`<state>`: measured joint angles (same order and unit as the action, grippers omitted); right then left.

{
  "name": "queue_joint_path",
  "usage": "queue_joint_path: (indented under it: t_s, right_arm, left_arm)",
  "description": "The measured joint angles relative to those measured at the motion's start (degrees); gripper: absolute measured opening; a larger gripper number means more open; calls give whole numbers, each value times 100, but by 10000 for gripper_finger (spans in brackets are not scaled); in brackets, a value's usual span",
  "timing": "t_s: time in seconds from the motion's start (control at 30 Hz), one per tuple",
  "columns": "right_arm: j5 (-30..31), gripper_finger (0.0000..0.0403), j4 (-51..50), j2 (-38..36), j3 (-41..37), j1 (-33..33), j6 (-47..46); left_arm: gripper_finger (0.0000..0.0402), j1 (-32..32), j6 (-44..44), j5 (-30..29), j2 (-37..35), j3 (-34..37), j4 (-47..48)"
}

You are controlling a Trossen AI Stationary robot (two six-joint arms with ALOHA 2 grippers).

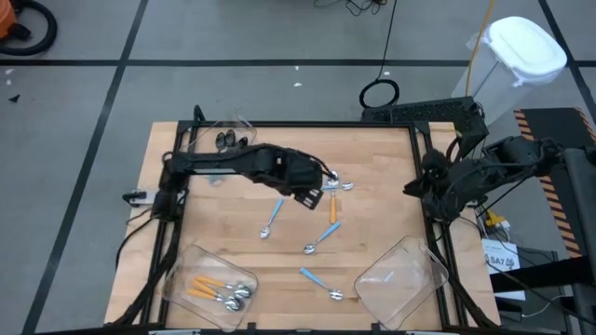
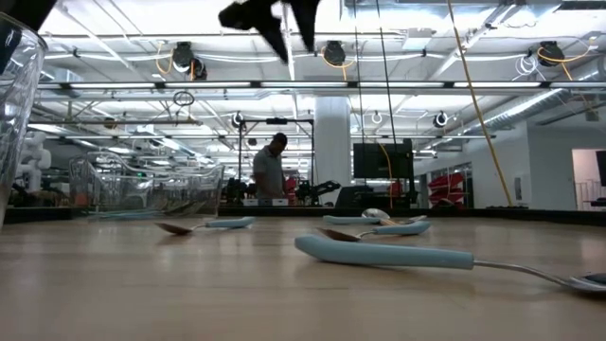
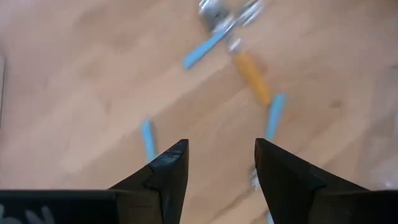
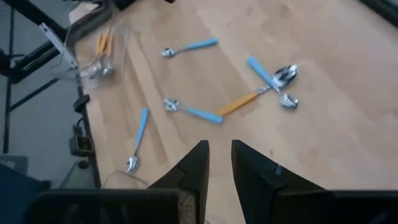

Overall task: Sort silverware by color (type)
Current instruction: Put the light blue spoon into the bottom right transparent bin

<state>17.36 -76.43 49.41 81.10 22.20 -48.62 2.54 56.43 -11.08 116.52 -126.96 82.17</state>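
The left gripper (image 1: 311, 196) is hovering over the middle of the surface (image 1: 223, 228), fingers spread and holding nothing, and it's probably lining up on the loose spoons. Its wrist view is showing an orange spoon (image 3: 252, 76) and blue spoons (image 3: 202, 51) just ahead, a little cluster touching at the bowls. More blue ones (image 1: 319, 284) are lying scattered toward the front. The left bin (image 1: 177, 284) is already holding orange-handled spoons (image 1: 207, 288), so that's looking like the orange pile; the right bin (image 1: 402, 284) is looking empty. The right gripper (image 4: 217, 160) is waiting off the right edge, fingers nearly together, gripping nothing. The low view is only catching spoons side-on; the overhead is giving the layout.
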Motion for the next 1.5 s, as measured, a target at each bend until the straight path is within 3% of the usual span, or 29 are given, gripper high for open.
queue_joint_path:
  t_s: [0.13, 0.33, 0.47, 0.67, 0.8, 1.3, 1.5]
  right_arm:
    - [-407, 66, -94, -28, 0, 0, 26]
    - [-325, 66, -148, -13, 0, 0, -13]
    - [-262, 66, -150, 63, 0, 0, -281]
    - [-802, 66, -148, 133, 0, 2, -1319]
    - [-828, 66, -24, 191, 0, 4, -1692]
    - [-694, 66, 1392, 970, 0, 3, -2291]
    - [-694, 66, 2067, 1402, 0, 89, -2273]
  left_arm:
    - [182, -136, 511, 527, 422, 2, 312]
    - [182, -259, 1328, 538, 953, 0, 593]
    - [185, -135, 1150, 636, 1139, 100, 767]
    - [204, 71, 694, 371, 1139, 392, 776]
    - [204, 68, 504, 238, 1116, 536, 785]
    - [204, 110, 204, 95, 1067, 1477, 728]
    - [205, 96, -89, 186, 772, 2295, 96]
